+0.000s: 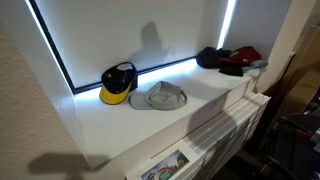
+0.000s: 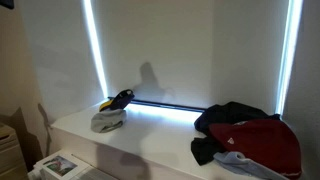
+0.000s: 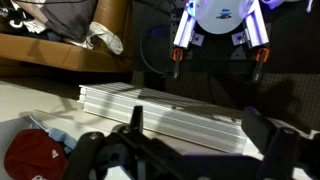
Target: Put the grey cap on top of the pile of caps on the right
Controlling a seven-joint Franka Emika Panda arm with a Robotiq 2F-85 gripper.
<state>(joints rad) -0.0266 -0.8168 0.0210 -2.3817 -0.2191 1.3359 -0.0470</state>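
Observation:
The grey cap [image 1: 165, 97] lies on the white ledge [image 1: 120, 125], beside a black cap with a yellow brim [image 1: 118, 83]. Both exterior views show it, and it is low at the left of the ledge in one of them [image 2: 107, 121]. The pile of caps [image 1: 232, 60], black and red with a pale bit, sits at the far end of the ledge and shows large in an exterior view [image 2: 245, 140]. My gripper [image 3: 198, 125] appears only in the wrist view. It is open, empty and well above the ledge edge. A red cap of the pile [image 3: 35, 157] shows at the lower left.
A white ribbed radiator [image 3: 170, 105] runs under the ledge front [image 1: 225, 130]. A printed leaflet [image 1: 165, 167] lies on top of the radiator, below the ledge. A lit window frame [image 1: 150, 72] backs the ledge. Furniture and clutter [image 3: 60, 30] stand on the floor beyond.

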